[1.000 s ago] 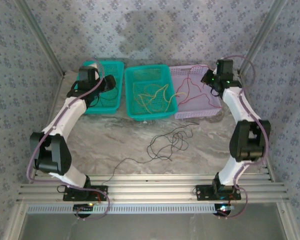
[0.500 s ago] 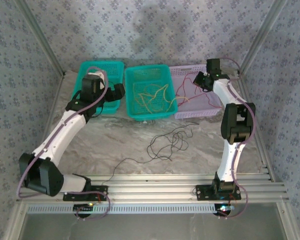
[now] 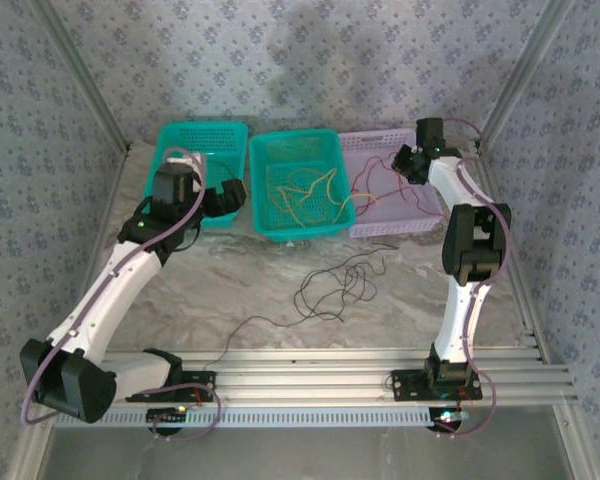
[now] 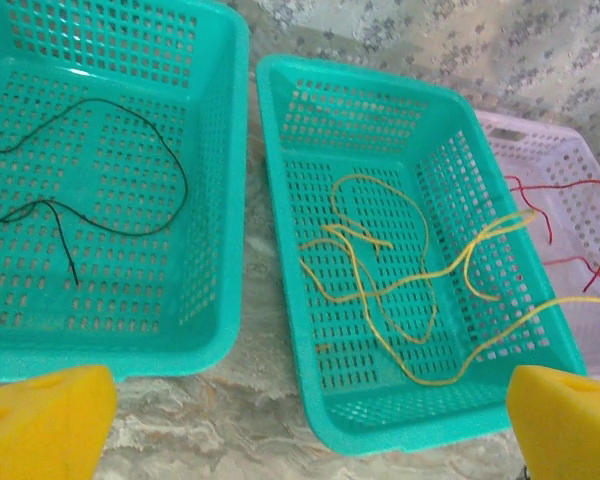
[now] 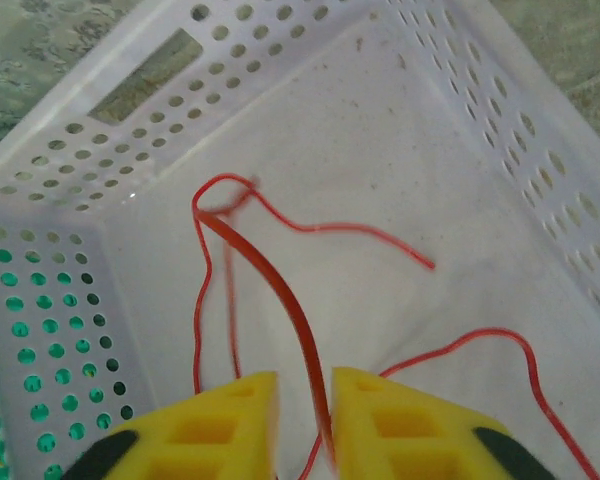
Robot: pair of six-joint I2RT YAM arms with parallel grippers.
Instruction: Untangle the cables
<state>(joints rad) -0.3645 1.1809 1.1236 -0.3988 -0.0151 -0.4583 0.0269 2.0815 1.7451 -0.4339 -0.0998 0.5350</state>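
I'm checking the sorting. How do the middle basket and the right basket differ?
The middle basket is teal; the right basket is pale lilac. The middle basket holds yellow cables, the right basket red cable. Both are perforated, rectangular and open-topped.

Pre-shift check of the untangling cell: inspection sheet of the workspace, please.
Surface: marble-patterned table, three baskets along far edge.
Job's things: thin black cable loose on table; another black cable in left teal plastic basket; yellow cables in middle teal basket; red cables in lilac perforated basket.
Clutter: nothing seen.
Grippers: left gripper open, near the teal baskets; right gripper slightly open over lilac basket, red cable between its fingers.
Cables: purplish-grey hoses along both arms.
Surroundings: patterned fabric walls; aluminium rails at near edge.
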